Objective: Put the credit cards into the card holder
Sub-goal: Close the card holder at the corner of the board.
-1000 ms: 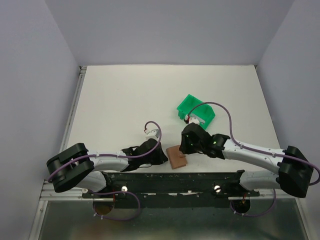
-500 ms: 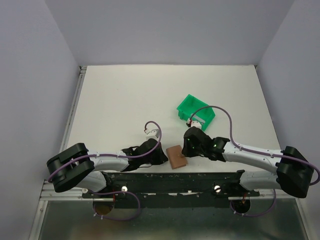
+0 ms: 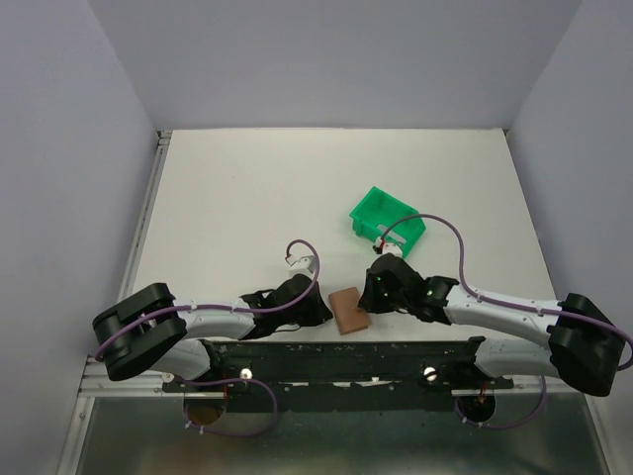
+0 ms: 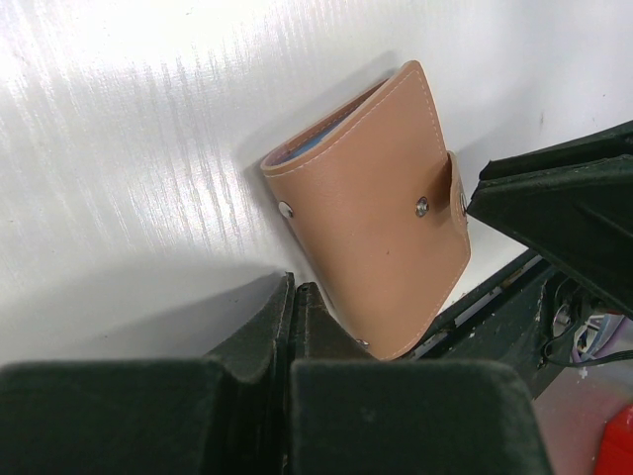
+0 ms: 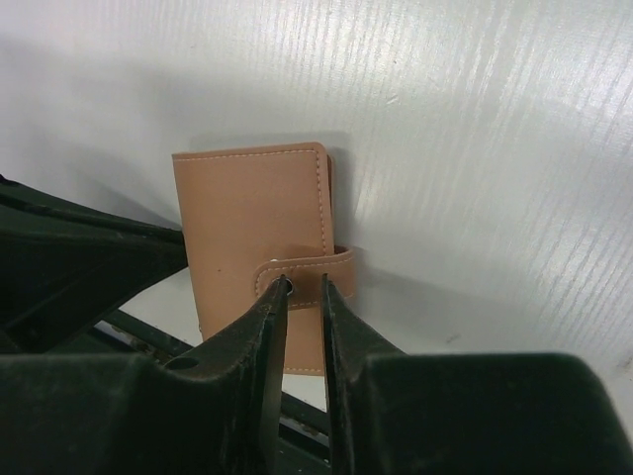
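The small tan-brown leather fold-over card holder (image 3: 348, 310) lies folded shut on the white worktop (image 3: 247, 198), near its front edge, between the two arms. In the left wrist view a thin light blue edge (image 4: 315, 145) shows in the fold; I judge it is a credit card already inside. No loose card is visible on the worktop.

The right gripper (image 5: 303, 287) has its fingers a little apart, with the tips down at the snap tab (image 5: 336, 262). I cannot tell whether it presses the tab. The left gripper (image 4: 293, 302) is pressed together, holding nothing, just beside the holder. It seems only the fastening of the tab is left.
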{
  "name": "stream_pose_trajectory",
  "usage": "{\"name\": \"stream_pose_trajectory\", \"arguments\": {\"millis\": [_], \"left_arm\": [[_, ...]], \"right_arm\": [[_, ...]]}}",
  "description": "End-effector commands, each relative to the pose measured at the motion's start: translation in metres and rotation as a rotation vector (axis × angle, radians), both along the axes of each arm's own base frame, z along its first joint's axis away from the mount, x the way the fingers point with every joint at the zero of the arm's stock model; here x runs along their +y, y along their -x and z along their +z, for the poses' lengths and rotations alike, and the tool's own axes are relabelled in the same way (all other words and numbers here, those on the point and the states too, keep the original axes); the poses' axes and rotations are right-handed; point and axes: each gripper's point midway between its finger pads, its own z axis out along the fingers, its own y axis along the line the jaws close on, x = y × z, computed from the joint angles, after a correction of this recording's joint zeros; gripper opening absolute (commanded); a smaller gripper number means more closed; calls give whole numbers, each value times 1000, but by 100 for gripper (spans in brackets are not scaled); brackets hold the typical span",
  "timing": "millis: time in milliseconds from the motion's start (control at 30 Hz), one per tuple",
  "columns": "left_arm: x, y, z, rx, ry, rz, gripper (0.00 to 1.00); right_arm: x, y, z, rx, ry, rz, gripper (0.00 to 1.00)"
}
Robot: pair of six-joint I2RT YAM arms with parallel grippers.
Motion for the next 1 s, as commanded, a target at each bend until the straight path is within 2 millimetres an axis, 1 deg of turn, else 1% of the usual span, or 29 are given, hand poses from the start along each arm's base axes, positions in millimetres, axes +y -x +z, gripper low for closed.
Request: {"name": "stream_pose_trajectory", "arguments": {"millis": [0, 967], "left_arm": [[-1, 3, -3, 13, -3, -13, 0], [-5, 5, -5, 20, -3, -28, 0]], "right_arm": [[4, 0, 2, 1, -54, -3, 28], [17, 0, -8, 39, -93, 25, 27]]}}
